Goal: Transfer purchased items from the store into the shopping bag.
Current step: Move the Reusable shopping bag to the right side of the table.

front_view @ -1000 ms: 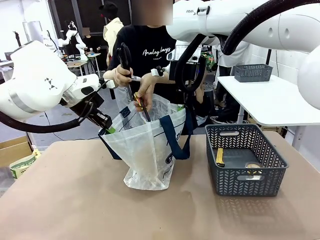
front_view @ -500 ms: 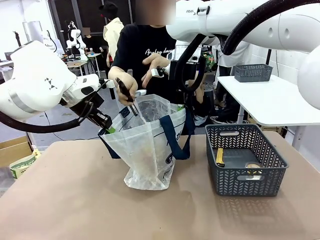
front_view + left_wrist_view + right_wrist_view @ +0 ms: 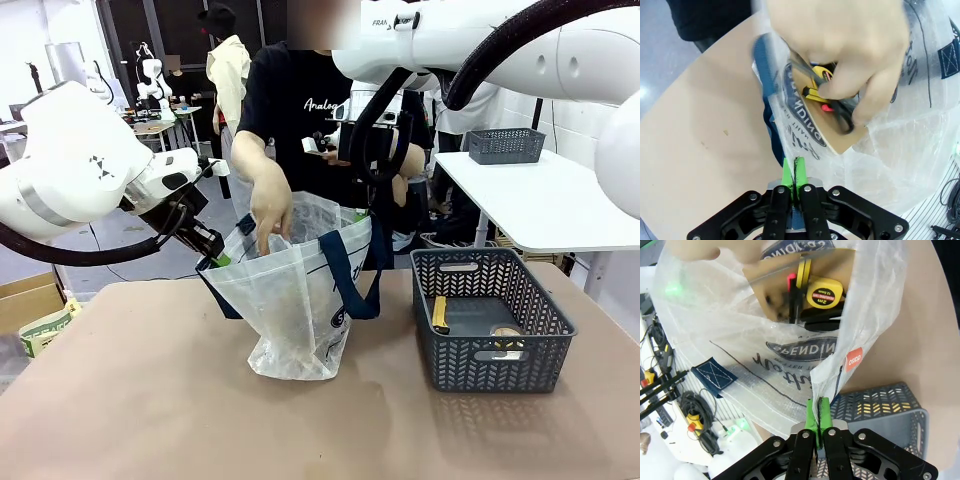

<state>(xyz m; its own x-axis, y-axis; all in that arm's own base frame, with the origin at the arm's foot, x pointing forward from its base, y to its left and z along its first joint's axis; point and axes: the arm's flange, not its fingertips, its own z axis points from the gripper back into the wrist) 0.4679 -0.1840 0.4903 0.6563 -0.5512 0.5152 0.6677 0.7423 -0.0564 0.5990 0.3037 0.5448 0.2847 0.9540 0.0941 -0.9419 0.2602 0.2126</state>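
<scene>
Clearly, the two arms work as a pair of helpers for the person. The left gripper (image 3: 792, 172) has its green pads pressed together on the rim of the shopping bag (image 3: 295, 300), just beside a navy strap. The right gripper (image 3: 817, 412) pinches the opposite rim in the same narrow way, with the thin plastic caught between its pads. I think they hold the two sides apart and a little raised so that the soft bag stands on the table (image 3: 150, 400) with its mouth open; without this pull it would probably fold shut.

The person's hand (image 3: 268, 205) reaches down into this open mouth from the far side. A yellow tape measure (image 3: 824, 292) and some dark tools lie on the tan bottom, already below the rim, inside the bag. The fingers are not closed on the tape measure, so in my judgement that item has been lowered and already released.

The store, a dark grey basket (image 3: 490, 370), stands to the right of the bag, near but not touching it. A yellow item (image 3: 440, 312) and a tan one (image 3: 505, 333) lie in it, so more transfers seem to wait. The close placement probably keeps each reach short.
</scene>
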